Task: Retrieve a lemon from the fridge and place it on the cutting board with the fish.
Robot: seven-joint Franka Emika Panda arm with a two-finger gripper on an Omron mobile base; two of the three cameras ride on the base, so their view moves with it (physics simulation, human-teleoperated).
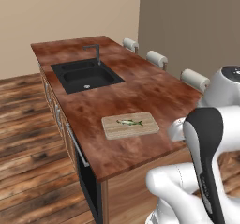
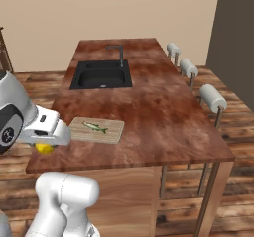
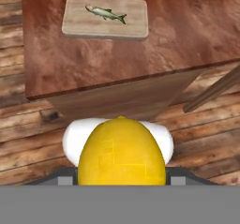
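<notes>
The jaws (image 2: 45, 146) are clamped on a small bright yellow roundish lemon (image 3: 121, 153), hovering just off the near corner of the reddish-brown wooden worktop (image 2: 158, 112), above the plank floor (image 3: 206, 138). In the hand view the lemon bulges large between the tips. A flat light tan wooden cutting board (image 1: 130, 125) lies near the worktop's front edge, with a slender greenish-silver fish (image 1: 130, 122) resting on it. Farther along sits a black sink (image 1: 86, 75) with a dark tap (image 2: 118, 52). Three padded stools (image 2: 212, 98) line the right side.
</notes>
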